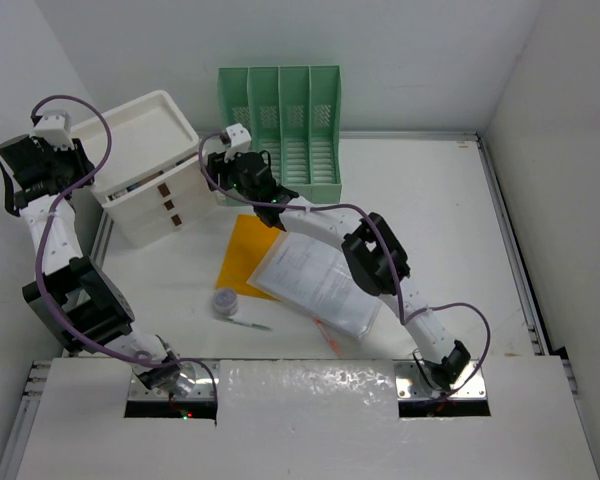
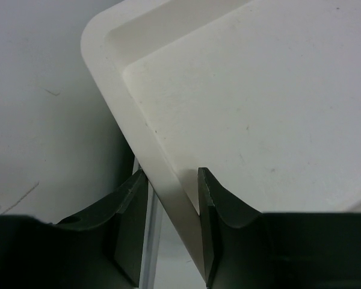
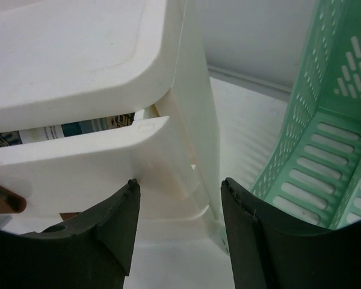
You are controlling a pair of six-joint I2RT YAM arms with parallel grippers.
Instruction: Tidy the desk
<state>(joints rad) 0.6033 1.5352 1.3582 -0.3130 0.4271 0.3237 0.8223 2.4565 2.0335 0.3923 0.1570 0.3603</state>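
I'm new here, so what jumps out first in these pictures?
Both arms reach the white drawer box at back left: the left gripper pinches its top rim, the right gripper gapes at its corner beside the green file rack. In the middle of the desk, sleeved papers overlap an orange folder.

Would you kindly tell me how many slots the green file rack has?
4. They stand side by side across the green file rack at the far edge of the desk, just right of the white drawer box. All four show from above; none seems hidden.
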